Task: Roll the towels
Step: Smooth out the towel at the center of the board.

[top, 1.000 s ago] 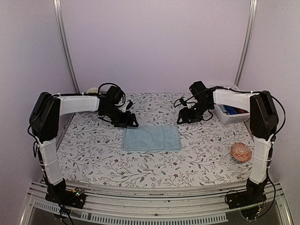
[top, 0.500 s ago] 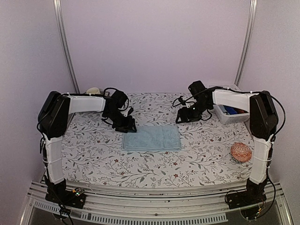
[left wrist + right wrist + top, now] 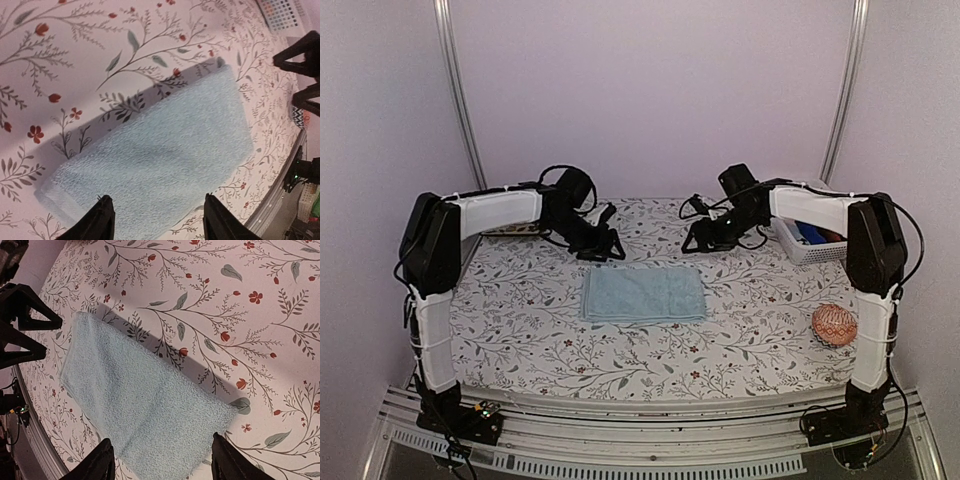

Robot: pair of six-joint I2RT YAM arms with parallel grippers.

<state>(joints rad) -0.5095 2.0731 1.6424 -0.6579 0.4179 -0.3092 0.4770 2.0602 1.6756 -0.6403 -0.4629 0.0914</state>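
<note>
A pale blue towel [image 3: 643,295] lies flat and folded on the flowered table cover, near the middle. My left gripper [image 3: 603,248] hovers just beyond its far left corner, open and holding nothing. My right gripper [image 3: 696,240] hovers beyond the far right corner, also open and holding nothing. In the left wrist view the towel [image 3: 165,160] fills the space below the left gripper [image 3: 157,200]. In the right wrist view the towel [image 3: 140,405] lies under the right gripper [image 3: 161,440]. Neither gripper touches the cloth.
A white mesh basket [image 3: 802,248] with a blue object inside stands at the back right. An orange-pink patterned ball [image 3: 834,325] rests near the right arm's upright link. The table's metal front rail [image 3: 620,440] runs along the near edge.
The left gripper has lifted and drawn back from the towel's far left corner. The right gripper has shifted slightly up and back. The towel has not moved.
</note>
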